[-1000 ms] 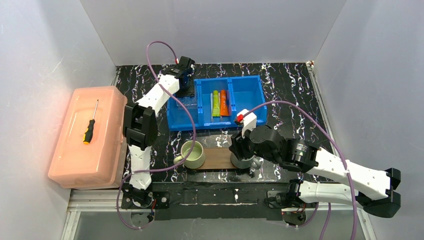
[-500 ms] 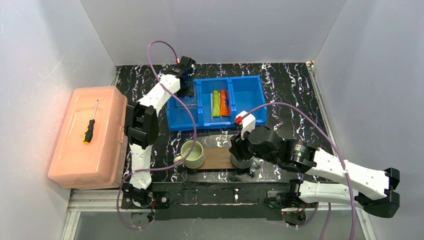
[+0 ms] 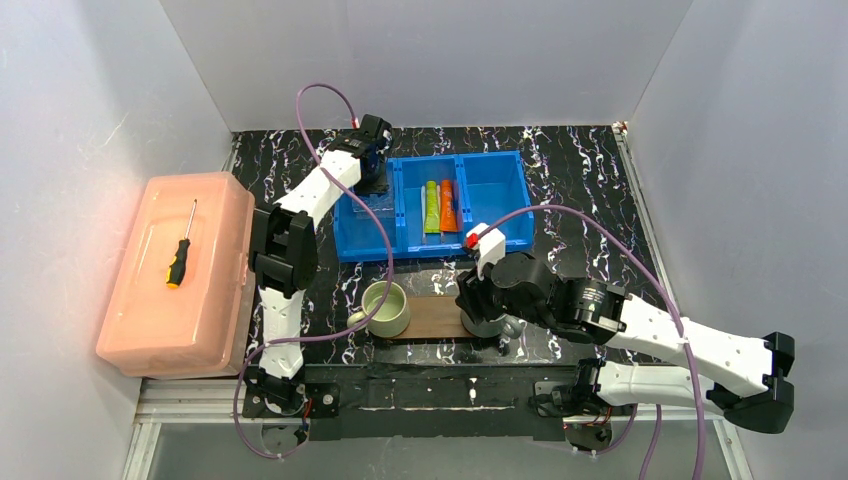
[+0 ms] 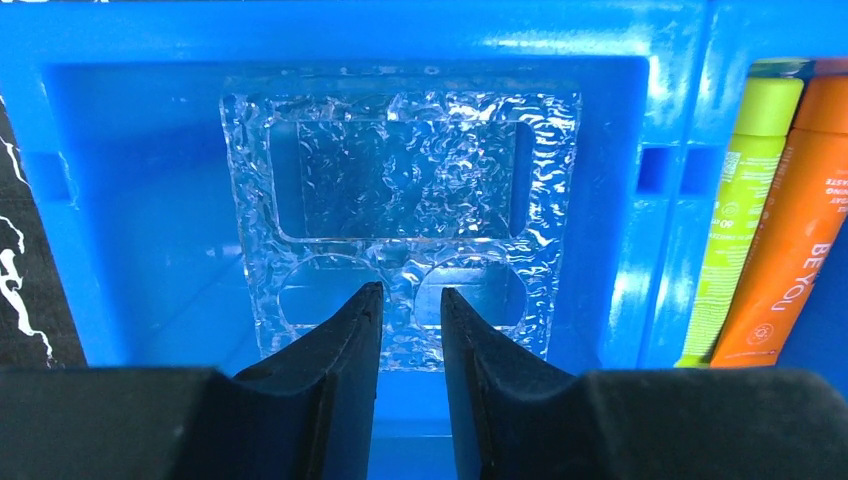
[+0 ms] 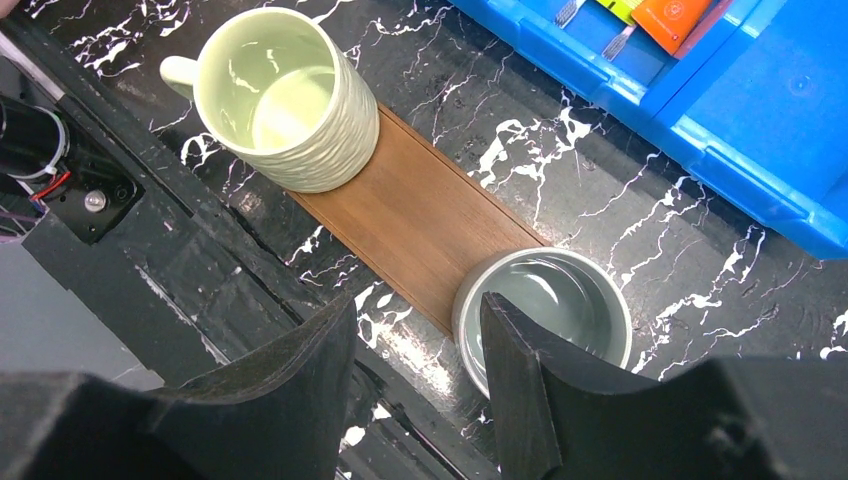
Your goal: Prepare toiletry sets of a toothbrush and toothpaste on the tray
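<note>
Two tubes (image 4: 745, 220) lie right of frame in the blue bin (image 4: 400, 25); your left fingers (image 4: 335, 380), nearly closed at the clear holder (image 4: 400, 180), grip unclear, may lift it instead; right fingers (image 5: 290, 400) half-open, empty.

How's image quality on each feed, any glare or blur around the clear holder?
Left wrist: clear holder glitters with highlights, its edges hard to trace; left fingers dark, featureless. Right wrist: tray sharp, right fingers blurred up close. Top: even light, holder barely shows against the bin.

Pale grey walls (image 3: 430, 60), black marbled tabletop (image 3: 580, 170)
</note>
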`<act>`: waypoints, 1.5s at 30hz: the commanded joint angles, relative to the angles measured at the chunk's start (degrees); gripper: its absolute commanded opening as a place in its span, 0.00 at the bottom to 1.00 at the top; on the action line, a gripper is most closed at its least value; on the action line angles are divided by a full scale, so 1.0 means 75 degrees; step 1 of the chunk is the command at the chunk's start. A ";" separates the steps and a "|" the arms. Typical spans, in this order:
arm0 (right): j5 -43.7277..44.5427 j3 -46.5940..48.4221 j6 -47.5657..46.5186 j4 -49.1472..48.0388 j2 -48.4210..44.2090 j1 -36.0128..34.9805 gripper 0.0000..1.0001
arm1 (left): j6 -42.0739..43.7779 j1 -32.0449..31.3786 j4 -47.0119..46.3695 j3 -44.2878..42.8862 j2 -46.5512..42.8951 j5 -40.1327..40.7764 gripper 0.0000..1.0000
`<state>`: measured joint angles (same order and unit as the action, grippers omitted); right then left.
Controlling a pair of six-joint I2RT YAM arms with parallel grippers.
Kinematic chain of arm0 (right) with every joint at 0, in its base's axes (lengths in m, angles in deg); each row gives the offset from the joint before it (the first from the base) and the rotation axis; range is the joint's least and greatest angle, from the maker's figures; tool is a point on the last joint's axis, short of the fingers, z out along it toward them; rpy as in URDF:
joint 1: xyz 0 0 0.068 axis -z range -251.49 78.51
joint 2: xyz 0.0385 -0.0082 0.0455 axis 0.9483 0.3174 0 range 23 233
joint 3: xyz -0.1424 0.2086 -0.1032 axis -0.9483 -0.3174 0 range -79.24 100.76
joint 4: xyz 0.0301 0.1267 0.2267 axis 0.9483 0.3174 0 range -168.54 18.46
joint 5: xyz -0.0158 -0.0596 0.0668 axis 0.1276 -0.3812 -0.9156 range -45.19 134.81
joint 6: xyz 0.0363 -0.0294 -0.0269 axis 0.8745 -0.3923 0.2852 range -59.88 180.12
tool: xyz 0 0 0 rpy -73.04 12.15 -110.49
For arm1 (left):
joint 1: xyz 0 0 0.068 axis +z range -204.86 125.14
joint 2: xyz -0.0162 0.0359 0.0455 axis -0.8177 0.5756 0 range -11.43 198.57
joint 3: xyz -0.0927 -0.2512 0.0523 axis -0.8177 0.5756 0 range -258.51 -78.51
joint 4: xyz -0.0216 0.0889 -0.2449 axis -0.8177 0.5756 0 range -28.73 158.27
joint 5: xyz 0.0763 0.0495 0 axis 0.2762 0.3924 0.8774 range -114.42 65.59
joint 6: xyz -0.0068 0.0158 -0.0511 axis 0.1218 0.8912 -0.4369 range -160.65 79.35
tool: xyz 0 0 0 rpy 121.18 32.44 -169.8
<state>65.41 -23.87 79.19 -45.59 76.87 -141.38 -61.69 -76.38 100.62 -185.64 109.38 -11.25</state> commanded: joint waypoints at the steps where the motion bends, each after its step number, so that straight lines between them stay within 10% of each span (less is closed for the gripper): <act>1: -0.0061 0.0042 -0.0114 -0.0309 0.0007 -0.0041 0.56 | -0.0029 0.0033 -0.0051 0.0243 0.0067 0.0119 0.27; 17: -0.0113 0.0022 -0.0099 -0.0372 0.0106 -0.0040 0.56 | 0.0004 0.0033 -0.0255 0.0486 -0.0170 0.0307 0.00; 45: 0.0814 0.0326 -0.0074 -0.0051 0.0236 -0.0034 0.61 | -0.0155 0.0015 0.1164 0.0659 -0.3007 0.0202 0.00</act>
<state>67.01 -23.87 79.19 -45.66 78.58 -141.38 -61.06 -76.40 104.23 -180.33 92.07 -8.34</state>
